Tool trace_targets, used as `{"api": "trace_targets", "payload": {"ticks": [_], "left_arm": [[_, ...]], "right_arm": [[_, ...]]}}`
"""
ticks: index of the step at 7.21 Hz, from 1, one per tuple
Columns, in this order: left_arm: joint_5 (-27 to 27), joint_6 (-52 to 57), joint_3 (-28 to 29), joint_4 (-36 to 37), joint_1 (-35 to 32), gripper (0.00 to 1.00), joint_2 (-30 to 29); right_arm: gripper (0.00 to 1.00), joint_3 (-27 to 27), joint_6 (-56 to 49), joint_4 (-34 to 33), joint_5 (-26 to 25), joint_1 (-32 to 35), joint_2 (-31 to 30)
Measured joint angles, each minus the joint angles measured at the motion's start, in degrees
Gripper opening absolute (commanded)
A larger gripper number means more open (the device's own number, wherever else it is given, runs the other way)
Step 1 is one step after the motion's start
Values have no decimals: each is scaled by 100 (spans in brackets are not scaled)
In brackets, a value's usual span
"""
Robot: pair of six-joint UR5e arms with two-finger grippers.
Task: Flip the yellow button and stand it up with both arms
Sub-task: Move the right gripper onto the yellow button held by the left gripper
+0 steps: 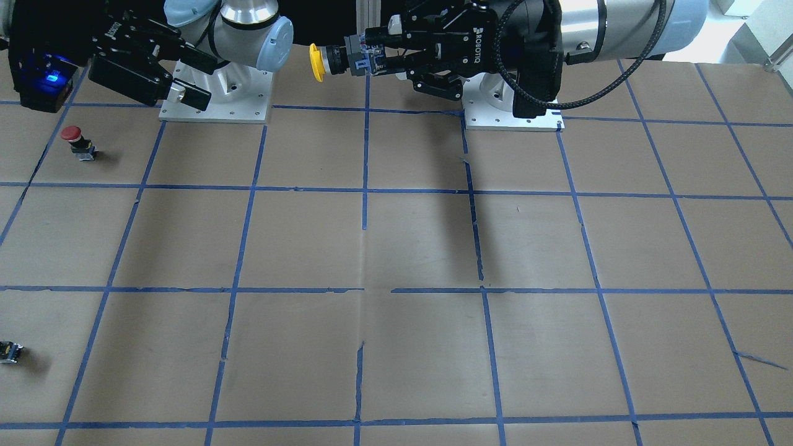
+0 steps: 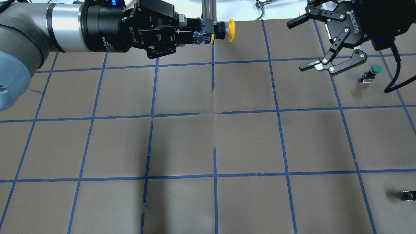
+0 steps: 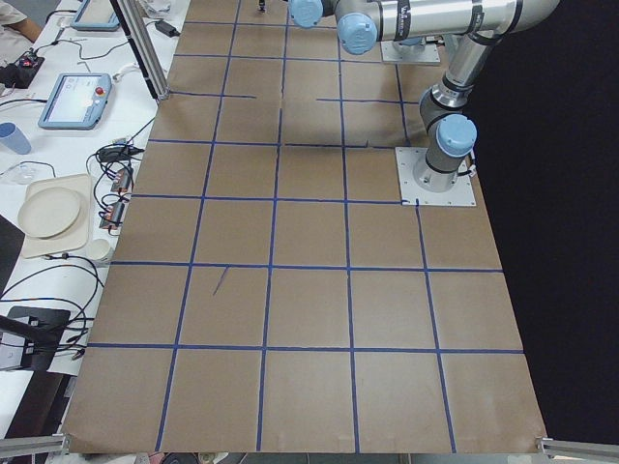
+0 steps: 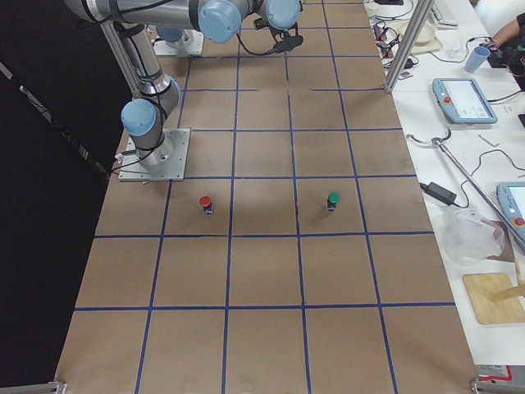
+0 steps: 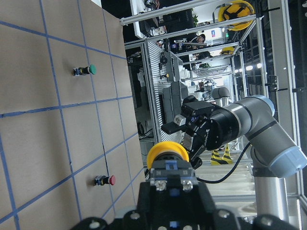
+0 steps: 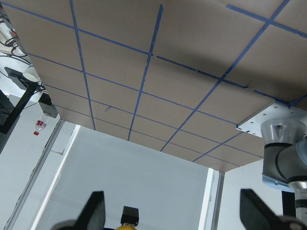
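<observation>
I read this as the hand-over in mid-air. My left tool (image 2: 197,34) pinches the yellow button (image 2: 221,30) by its boxy body and holds it level, well above the far side of the desk (image 2: 247,139). The cap points across at the right tool (image 2: 301,44), which hangs nearby with its fingers spread wide and nothing between them. The right wrist view shows the yellow cap just at the bottom edge, between the two spread fingers but not yet within them.

Next, I judge, the right tool must come in along the button's axis and close on the cap or the neck below it. It has to stay clear of the left fingers before those let go. A skewed grip could twist the button.

The desk is brown paper under a grid of blue tape. On its right side stand a red-capped button (image 1: 75,140) and a green-capped button (image 2: 373,71). A side bench (image 3: 68,145) carries pendants and cables.
</observation>
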Motion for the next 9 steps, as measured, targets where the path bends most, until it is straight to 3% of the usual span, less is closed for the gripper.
{"api": "trace_targets", "payload": {"ticks": [4,9], "left_arm": [[-79,-1277,-67,1133,-80,11,-20],[-87,-1414,-89,1228,-120,11,-38]], "right_arm": [[100,-32,871,-228,852,547,-19],[99,0,1432,-220,1452,770,-123]]}}
